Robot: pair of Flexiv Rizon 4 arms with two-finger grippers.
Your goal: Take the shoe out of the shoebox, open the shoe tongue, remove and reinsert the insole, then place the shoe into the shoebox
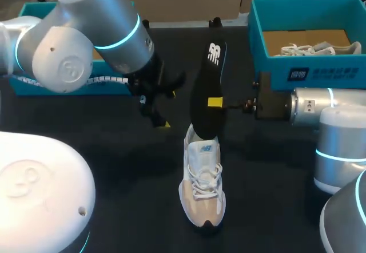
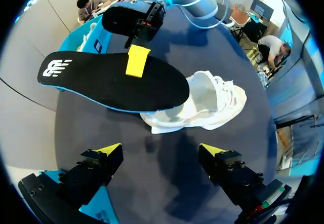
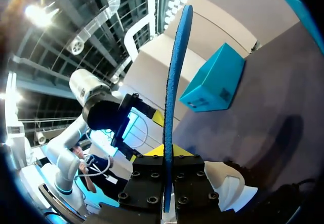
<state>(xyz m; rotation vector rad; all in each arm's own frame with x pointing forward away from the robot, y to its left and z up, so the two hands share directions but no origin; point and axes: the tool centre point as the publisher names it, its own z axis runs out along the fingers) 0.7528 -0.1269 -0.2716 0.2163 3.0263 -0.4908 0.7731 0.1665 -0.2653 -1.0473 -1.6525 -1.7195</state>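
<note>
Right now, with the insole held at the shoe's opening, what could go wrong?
1. The shoe stands free on the table. The left gripper is open and apart from it, so pushing the insole in could slide or tip the shoe.
2. The right gripper pinches the insole only at its middle, so the long sole might bend or swivel instead of sliding in.

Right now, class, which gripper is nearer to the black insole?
Right. The right gripper is shut on the insole at its middle; the left gripper is open, apart from it, touching nothing.
</note>
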